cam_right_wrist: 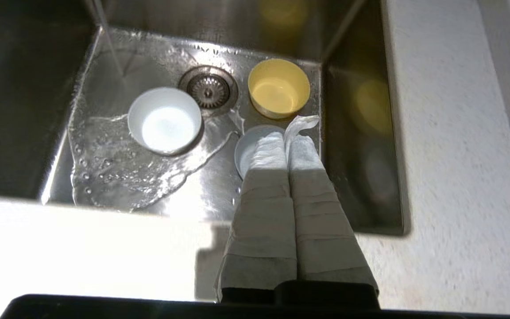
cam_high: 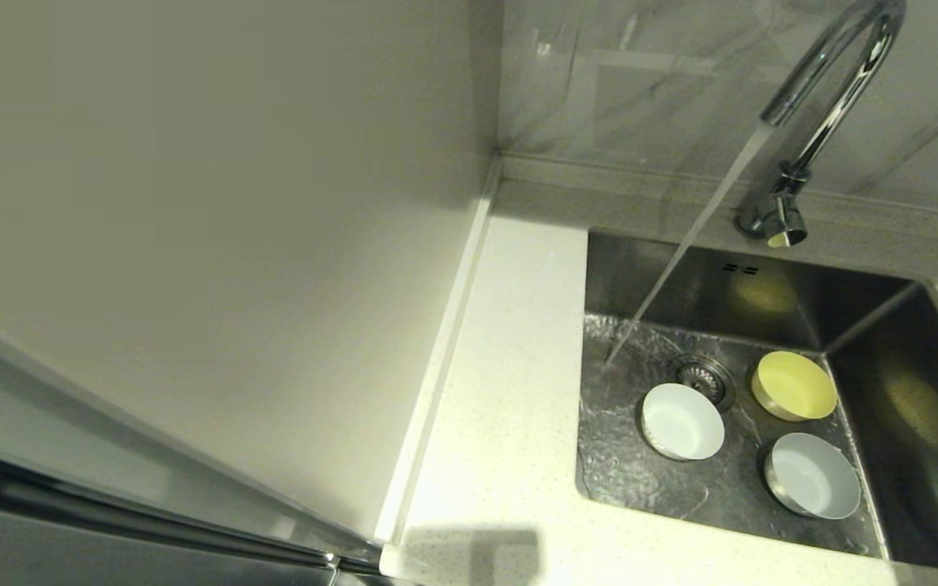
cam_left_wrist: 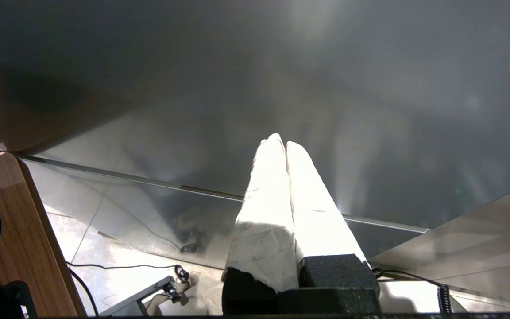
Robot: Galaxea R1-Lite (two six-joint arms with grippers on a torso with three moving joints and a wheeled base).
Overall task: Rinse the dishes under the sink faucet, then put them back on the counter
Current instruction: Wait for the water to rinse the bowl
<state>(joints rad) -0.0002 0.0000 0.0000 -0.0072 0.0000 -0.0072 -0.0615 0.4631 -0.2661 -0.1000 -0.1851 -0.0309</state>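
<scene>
Dishes (cam_high: 682,421) sit in the sink (cam_high: 884,391); right pincer (cam_right_wrist: 287,133) hovers above, pressed together, left pincer (cam_left_wrist: 280,144) also shut, but away from the sink.

No text, label, brand, number or sign can be read in any of the views. Every surface that shows is without writing.
</scene>
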